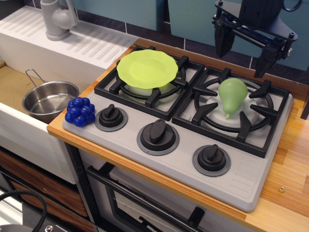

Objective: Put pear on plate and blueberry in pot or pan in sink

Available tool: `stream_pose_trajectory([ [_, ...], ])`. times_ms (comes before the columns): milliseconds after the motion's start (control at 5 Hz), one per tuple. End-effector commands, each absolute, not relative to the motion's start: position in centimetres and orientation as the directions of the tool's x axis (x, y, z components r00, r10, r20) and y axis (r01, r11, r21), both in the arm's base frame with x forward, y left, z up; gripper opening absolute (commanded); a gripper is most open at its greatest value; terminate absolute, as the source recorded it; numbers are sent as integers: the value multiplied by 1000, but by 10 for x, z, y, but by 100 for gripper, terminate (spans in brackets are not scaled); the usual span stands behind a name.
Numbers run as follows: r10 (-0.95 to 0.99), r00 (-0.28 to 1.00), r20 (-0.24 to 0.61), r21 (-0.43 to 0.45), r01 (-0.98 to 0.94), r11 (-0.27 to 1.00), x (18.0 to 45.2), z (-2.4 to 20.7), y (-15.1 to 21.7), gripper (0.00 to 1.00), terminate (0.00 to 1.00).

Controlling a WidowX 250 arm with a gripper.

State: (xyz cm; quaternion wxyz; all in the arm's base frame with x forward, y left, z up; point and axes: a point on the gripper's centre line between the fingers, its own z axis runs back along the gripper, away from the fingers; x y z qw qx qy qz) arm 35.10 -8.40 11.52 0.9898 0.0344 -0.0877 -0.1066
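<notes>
The pale-green pear [232, 96] lies on the right burner of the toy stove, neck pointing toward the front. The lime-green plate [147, 68] rests on the left burner. The blueberry [80, 111] sits on the stove's front left corner, beside the left knob. The steel pot [49, 100] stands in the sink [14, 87] at the left, its wire handle pointing back. My gripper [245, 54] hangs open and empty above and behind the pear, with its two dark fingers spread wide.
A grey faucet [57, 18] and a ribbed white drainboard [91, 43] lie behind the sink. Three black knobs [158, 133] line the stove front. A wooden counter [289, 179] runs along the right. A teal wall stands behind.
</notes>
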Motion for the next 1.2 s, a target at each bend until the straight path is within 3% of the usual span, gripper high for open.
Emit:
stream_pose_trajectory([
  [0, -217, 962, 166, 87, 205, 975, 351, 115, -84, 100, 0],
  [600, -218, 932, 290, 112, 193, 975, 376, 65, -86, 100, 0],
  [800, -253, 907, 338, 175, 203, 963, 368, 51, -75, 100, 0],
  [1000, -247, 911, 330, 180, 196, 964, 366, 52, -73, 100, 0],
])
